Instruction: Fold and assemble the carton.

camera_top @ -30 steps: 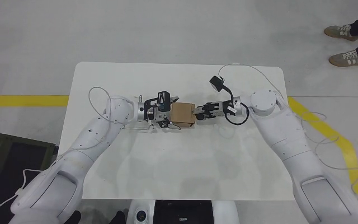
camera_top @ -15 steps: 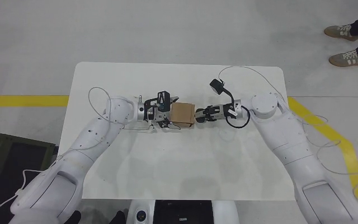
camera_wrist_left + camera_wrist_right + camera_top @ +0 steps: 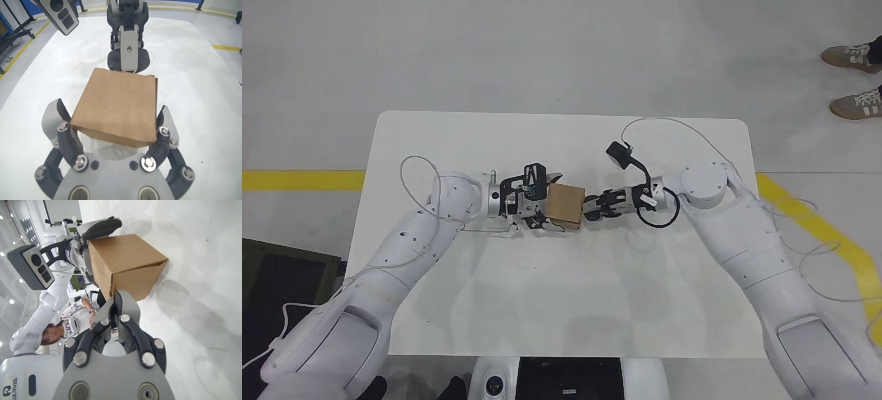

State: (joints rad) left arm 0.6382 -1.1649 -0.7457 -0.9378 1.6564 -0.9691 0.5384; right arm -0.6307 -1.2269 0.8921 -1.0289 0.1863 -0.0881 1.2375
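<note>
My left gripper (image 3: 112, 113) is wide open around the carton (image 3: 117, 108): one finger (image 3: 63, 113) is at each side wall, and the near end of the box sits deep between my left jaws, close to the palm. The carton is a small brown cardboard box, already in box shape. Every face that I see is shut, so I cannot tell what is inside it. Along one upper edge there is a thin seam where two cardboard layers meet.

My right gripper (image 3: 115, 296) stands at the opposite end of the carton, facing my left one. Its jaws are together, with no cardboard visible between them, and their tips touch the end face just beside a rough vertical edge of the cardboard. So the box is between my two grippers, touching both.

The lower corner of the carton, beyond my right jaws, is well above the white table (image 3: 642, 290). From above, both grippers meet near the middle of the table. All four table edges are well apart from my jaws, and white surface stretches from them to every edge.
</note>
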